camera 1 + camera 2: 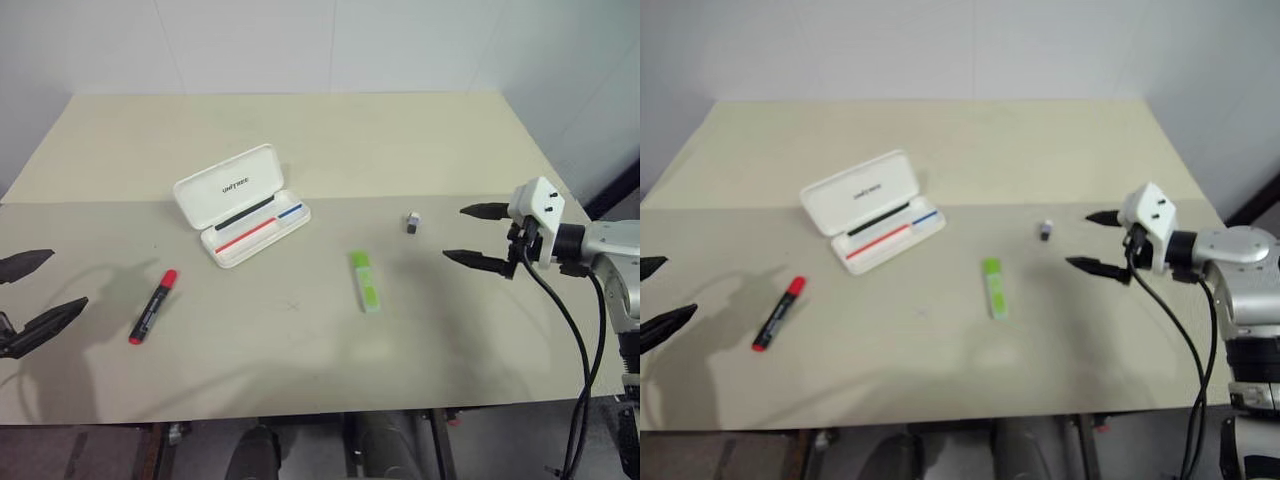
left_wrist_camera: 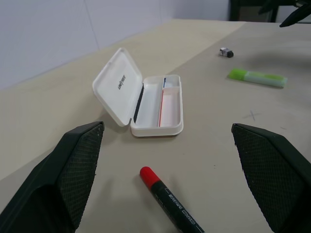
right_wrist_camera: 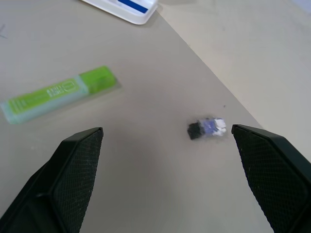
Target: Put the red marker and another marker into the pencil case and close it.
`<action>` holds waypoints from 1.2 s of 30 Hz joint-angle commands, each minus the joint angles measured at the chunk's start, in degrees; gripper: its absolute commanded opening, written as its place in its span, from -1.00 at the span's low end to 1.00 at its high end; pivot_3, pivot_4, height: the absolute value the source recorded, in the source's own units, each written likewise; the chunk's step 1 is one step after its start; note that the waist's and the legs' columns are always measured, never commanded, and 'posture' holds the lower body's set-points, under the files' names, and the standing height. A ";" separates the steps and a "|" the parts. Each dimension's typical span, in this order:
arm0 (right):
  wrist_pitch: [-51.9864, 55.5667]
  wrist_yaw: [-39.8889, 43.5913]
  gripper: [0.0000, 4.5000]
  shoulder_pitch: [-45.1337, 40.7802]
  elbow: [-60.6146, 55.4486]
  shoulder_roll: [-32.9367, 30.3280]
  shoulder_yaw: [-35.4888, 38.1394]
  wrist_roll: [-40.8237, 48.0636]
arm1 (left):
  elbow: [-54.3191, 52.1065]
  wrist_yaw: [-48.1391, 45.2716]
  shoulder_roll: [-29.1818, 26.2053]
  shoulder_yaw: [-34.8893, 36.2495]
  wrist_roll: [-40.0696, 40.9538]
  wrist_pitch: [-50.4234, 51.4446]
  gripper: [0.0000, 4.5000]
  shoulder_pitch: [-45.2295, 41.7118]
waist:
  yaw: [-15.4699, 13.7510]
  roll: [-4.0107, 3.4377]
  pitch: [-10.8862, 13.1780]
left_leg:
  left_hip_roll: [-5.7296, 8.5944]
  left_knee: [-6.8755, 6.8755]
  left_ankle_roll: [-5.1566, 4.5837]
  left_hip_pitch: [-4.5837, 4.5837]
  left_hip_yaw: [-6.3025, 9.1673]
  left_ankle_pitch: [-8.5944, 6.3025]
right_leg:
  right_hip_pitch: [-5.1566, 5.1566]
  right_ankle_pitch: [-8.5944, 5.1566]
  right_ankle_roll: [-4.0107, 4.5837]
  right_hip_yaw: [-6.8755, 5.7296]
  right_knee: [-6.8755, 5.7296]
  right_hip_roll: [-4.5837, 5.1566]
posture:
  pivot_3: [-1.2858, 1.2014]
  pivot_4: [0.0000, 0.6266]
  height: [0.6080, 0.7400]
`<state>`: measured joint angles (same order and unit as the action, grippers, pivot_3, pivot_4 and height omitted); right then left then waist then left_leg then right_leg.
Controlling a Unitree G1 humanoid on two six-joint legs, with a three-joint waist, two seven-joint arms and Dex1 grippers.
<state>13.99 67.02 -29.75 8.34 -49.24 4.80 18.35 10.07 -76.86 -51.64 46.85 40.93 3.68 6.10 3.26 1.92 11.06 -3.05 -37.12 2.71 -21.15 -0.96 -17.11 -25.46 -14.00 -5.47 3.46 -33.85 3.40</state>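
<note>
The two head views look forward and steeply down from above the near edge of the worktop (image 1: 420, 150), taking in nearly all of it up to the back wall, and they share almost the same scene. The left wrist view sits low and close, facing across the open pencil case (image 2: 146, 97). The right wrist view looks down close at the small grey block, which all four views share.

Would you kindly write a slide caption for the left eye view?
Open pincers flank a table holding the open pencil case, red marker, green highlighter and a small grey block.
</note>
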 commanded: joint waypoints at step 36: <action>10.45 -15.66 1.00 19.23 -32.74 11.55 4.19 11.72 | 19.69 5.24 11.27 -40.59 -21.01 -3.65 0.99 -44.47 | -1.41 0.16 -0.10 | 0.09 -0.14 0.00 -0.08 0.07 0.00 | 0.05 0.67 -1.19 0.03 -0.03 -0.05 | 0.03 -0.52 1.00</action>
<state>25.09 52.03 -10.19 -22.32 -37.39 7.35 29.17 28.72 -71.33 -40.26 6.19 20.62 1.05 -36.71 1.85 2.08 10.96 -2.96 -37.29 2.71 -21.22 -0.89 -17.12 -25.41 -13.32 -6.66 3.50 -33.90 3.33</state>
